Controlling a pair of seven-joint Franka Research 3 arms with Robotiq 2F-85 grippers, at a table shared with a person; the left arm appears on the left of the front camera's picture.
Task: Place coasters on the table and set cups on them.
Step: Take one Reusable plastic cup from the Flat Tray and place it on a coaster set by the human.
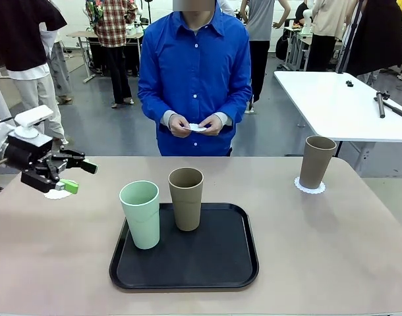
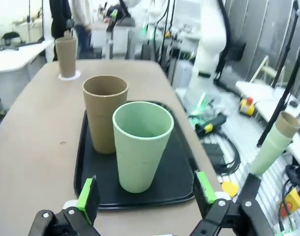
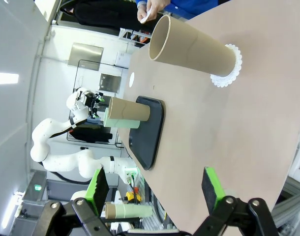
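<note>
The left gripper [image 1: 80, 176] hangs with its jaws spread wide and nothing between them. In the front view its arm is cut off at the picture's left edge. Right beneath it on the table [image 1: 319, 250] lies the first coaster [image 1: 56, 194], mostly hidden by the fingers. Only a strip of its lacy edge shows, and the lower green pad does not touch it.

In the left wrist view the mint cup [image 2: 140, 147] stands upright straight ahead of the open jaws, near them. It sits at the near end of the black tray [image 2: 81, 162] and covers part of the tan cup [image 2: 105, 115] just beyond it, also on the tray. The front view shows a narrow gap between these two cups.

The right gripper [image 3: 155, 189] is likewise released and empty. Its finger bases run off the bottom edge of its wrist view. A stretch of bare table lies ahead of it, then the second tan cup [image 3: 194, 46], upright on the second coaster [image 3: 228, 69]. The cup's base covers the middle of that coaster and leaves a frilled ring showing around it. The tray and its two cups are well apart from this gripper, off to one side.

Farthest off, across the table from both grippers, the person's hands [image 1: 181, 125] hold the third coaster [image 1: 197, 127]. It is small, white and partly hidden by the fingers.
</note>
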